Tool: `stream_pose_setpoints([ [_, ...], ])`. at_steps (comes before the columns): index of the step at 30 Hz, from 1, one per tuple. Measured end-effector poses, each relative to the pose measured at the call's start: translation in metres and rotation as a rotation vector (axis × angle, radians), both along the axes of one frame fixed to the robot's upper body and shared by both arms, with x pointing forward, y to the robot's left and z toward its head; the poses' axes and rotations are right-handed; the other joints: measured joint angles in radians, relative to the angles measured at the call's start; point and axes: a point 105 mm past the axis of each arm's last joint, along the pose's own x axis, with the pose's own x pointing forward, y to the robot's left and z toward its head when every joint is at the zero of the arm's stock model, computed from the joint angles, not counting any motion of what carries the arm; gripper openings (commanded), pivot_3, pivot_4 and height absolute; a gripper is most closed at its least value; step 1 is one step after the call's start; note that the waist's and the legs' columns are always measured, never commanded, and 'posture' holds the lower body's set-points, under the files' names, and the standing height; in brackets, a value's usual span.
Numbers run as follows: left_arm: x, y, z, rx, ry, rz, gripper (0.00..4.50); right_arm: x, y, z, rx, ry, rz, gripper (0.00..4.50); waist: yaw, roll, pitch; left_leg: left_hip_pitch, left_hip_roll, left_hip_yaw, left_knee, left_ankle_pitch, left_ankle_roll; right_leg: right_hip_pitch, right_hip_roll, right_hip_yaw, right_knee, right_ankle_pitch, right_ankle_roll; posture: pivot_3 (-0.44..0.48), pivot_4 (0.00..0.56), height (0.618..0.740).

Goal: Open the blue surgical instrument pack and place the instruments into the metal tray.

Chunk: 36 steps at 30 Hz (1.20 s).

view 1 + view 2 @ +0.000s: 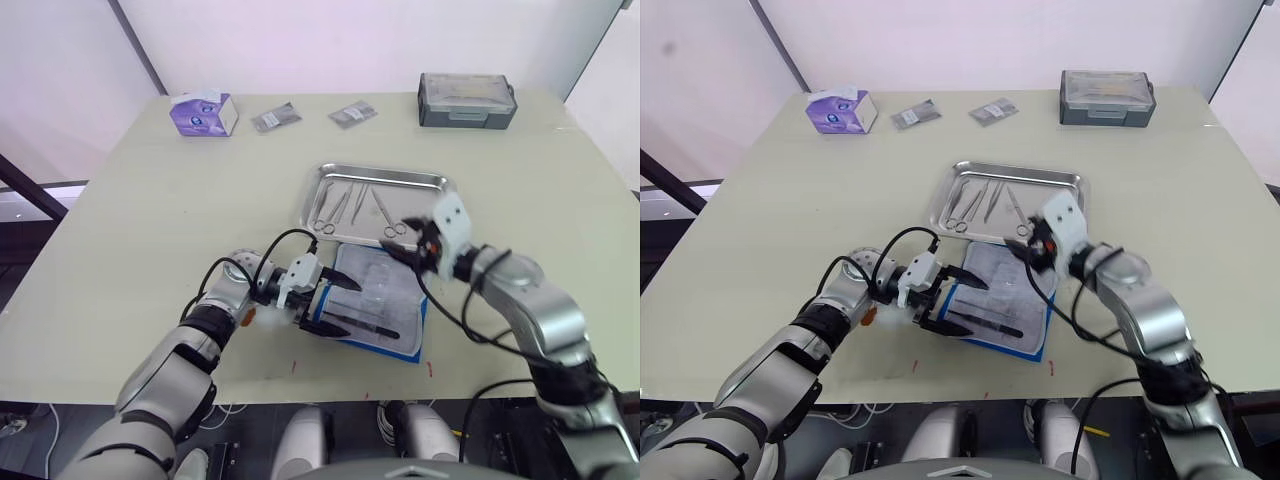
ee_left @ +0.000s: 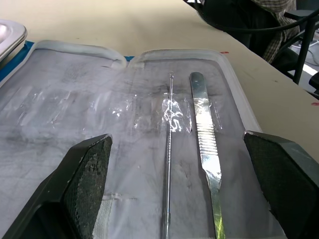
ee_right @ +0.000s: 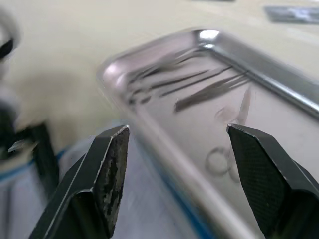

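The left gripper (image 1: pixel 338 306) is spread wide over the opened blue pack (image 1: pixel 385 300), where 2 instruments (image 2: pixel 204 149) remain. The right gripper (image 1: pixel 405 245), also spread and empty, hovers at the pack's 12 o'clock edge, beside the metal tray (image 1: pixel 437 180) holding several instruments.

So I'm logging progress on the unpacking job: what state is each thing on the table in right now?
blue surgical instrument pack: lying open flat, lining up, next to the tray
instruments in tray: several already lying inside
instruments in pack: two slim tools left
metal tray: upright on table
left gripper: fingers open, at the pack
right gripper: fingers open, holding nothing
grey lidded box: closed
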Motion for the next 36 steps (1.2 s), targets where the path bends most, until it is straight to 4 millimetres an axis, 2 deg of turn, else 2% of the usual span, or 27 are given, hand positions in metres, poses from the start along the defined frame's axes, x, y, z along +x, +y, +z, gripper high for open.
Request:
stream_pose_setpoints([
  [1, 0.0, 0.001, 0.0, 0.002, 0.002, 0.003, 4.5, -0.012, -0.001, -0.006, 0.001, 0.008, 0.045, 3.28, -0.004, 0.0, 0.0, 0.001, 0.0, 0.0, 0.0, 0.0, 0.0, 0.0, 0.001, 0.002, 0.001, 0.0, 0.0, 0.0, 0.15, 0.738],
  [4, 0.0, 0.001, -0.001, 0.003, 0.004, 0.004, 4.5, -0.018, -0.002, -0.007, -0.009, 0.0, 0.075, 3.28, -0.002, 0.0, 0.0, 0.001, 0.0, 0.0, 0.0, 0.0, 0.0, 0.0, 0.001, 0.002, 0.001, 0.0, 0.0, 0.0, 0.15, 0.738],
  [5, 0.0, -0.001, -0.001, 0.0, 0.004, -0.001, 4.5, -0.031, -0.006, -0.013, -0.037, 0.007, 0.129, 3.28, 0.002, 0.0, 0.0, 0.0, -0.001, -0.002, 0.0, 0.0, 0.0, 0.001, 0.002, 0.003, -0.001, -0.001, 0.001, 0.0, 0.15, 0.738],
  [7, 0.0, -0.001, 0.0, 0.0, 0.003, -0.001, 4.5, -0.043, -0.01, -0.026, -0.055, 0.058, 0.164, 3.28, 0.002, -0.001, 0.001, 0.0, -0.002, -0.002, 0.0, 0.0, 0.0, 0.001, 0.002, 0.005, -0.001, -0.001, 0.001, 0.0, 0.15, 0.738],
  [18, 0.0, -0.001, -0.001, 0.013, 0.005, -0.009, 4.5, -0.065, -0.01, -0.042, -0.141, 0.085, 0.29, 3.28, 0.002, -0.001, 0.001, 0.001, -0.003, -0.003, 0.0, 0.0, 0.0, 0.002, 0.003, 0.008, 0.0, -0.001, 0.002, 0.0, 0.15, 0.738],
  [26, 0.0, -0.001, -0.001, 0.016, 0.006, -0.009, 4.5, -0.061, -0.008, -0.042, -0.151, 0.06, 0.272, 3.28, 0.003, -0.001, 0.001, 0.001, -0.003, -0.003, 0.0, 0.0, 0.0, 0.002, 0.003, 0.008, 0.0, -0.001, 0.002, 0.0, 0.15, 0.738],
  [33, 0.0, -0.001, -0.001, 0.018, 0.005, -0.012, 4.5, -0.045, -0.008, -0.05, -0.202, 0.043, 0.204, 3.28, 0.003, -0.001, 0.001, 0.001, -0.003, -0.003, 0.0, 0.0, 0.0, 0.001, 0.003, 0.009, 0.0, -0.001, 0.001, 0.0, 0.15, 0.738],
  [36, 0.0, -0.001, -0.001, 0.019, 0.005, -0.014, 4.5, -0.043, 0.0, -0.053, -0.212, 0.046, 0.211, 3.28, 0.003, -0.001, 0.001, 0.001, -0.003, -0.003, 0.0, 0.0, 0.0, 0.001, 0.004, 0.009, 0.0, -0.001, 0.001, 0.0, 0.15, 0.738],
])
